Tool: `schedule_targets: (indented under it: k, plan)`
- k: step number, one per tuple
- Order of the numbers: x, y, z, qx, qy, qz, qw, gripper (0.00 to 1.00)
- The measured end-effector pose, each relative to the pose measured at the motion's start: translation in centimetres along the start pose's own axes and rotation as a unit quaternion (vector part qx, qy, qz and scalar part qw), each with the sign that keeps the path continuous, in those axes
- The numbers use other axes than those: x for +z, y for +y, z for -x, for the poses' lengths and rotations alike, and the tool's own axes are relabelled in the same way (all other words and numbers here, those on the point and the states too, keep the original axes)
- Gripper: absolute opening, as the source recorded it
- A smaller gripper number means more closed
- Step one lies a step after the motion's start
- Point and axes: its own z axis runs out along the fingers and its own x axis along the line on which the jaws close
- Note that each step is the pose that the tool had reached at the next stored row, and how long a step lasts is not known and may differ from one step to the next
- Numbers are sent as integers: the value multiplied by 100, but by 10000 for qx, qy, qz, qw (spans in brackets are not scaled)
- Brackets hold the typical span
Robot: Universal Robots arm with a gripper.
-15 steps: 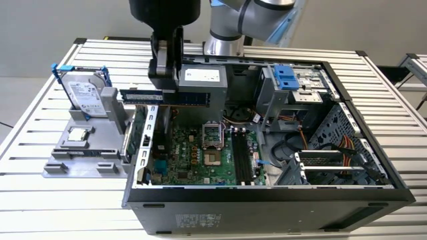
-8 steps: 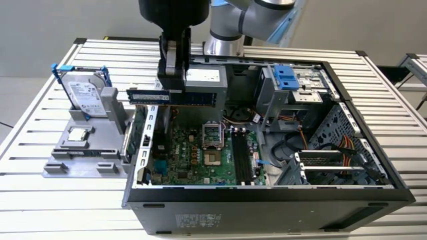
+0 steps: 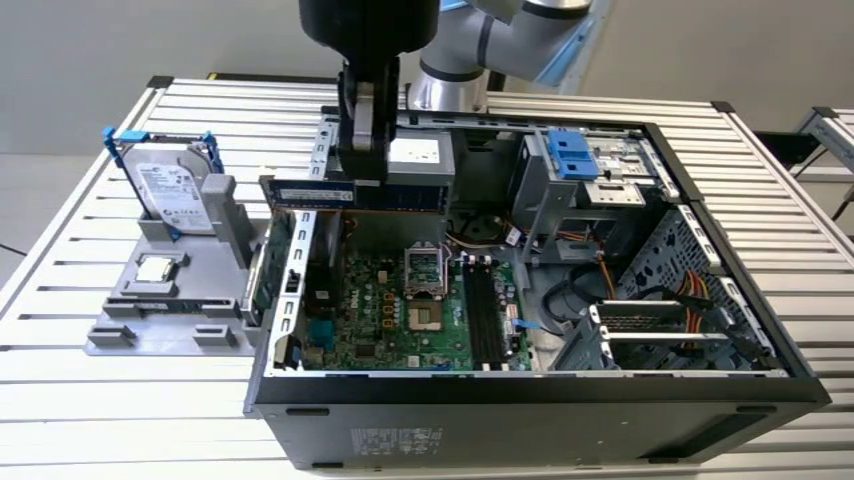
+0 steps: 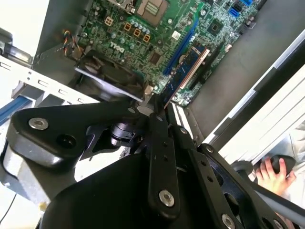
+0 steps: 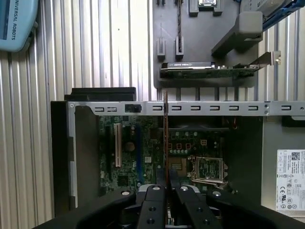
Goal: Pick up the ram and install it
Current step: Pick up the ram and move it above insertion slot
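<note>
The ram point(image 3: 304, 191) is a thin blue stick with black chips, held level above the rear left of the open computer case point(image 3: 534, 385). My gripper point(image 3: 358, 172) is shut on it near its middle. In the first wrist view the ram point(image 5: 165, 138) is edge-on, a thin line running out from my gripper point(image 5: 166, 185) over the green motherboard point(image 5: 128, 157). The second wrist view has the ram point(image 4: 188, 64) reaching out from my gripper point(image 4: 155, 104) above the motherboard point(image 4: 143, 28). The long memory slots point(image 3: 483, 312) lie lower in the case, to the exterior view's right of the stick.
A grey fixture point(image 3: 158, 318) left of the case carries a silver hard drive point(image 3: 174, 195) in a blue frame and an upright green card point(image 5: 209, 70). Drive bays point(image 3: 587, 165) and cables point(image 3: 667, 300) crowd the case's right side. A person's hand point(image 4: 274, 174) rests beyond the case.
</note>
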Motion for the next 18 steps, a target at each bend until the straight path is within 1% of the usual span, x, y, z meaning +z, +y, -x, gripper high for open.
schedule_targets:
  k: [4, 7, 9, 15, 18]
  plan:
    - [-1, -66, 2, 0, 0, 0, 10000, 0]
    - [-2, -152, 5, 0, -1, 0, 10000, 0]
    - [-3, -190, 6, 0, 0, 0, 10000, 0]
    - [-3, -248, 8, 0, 0, 0, 10000, 0]
    - [-4, -289, 10, 0, -1, 0, 10000, 0]
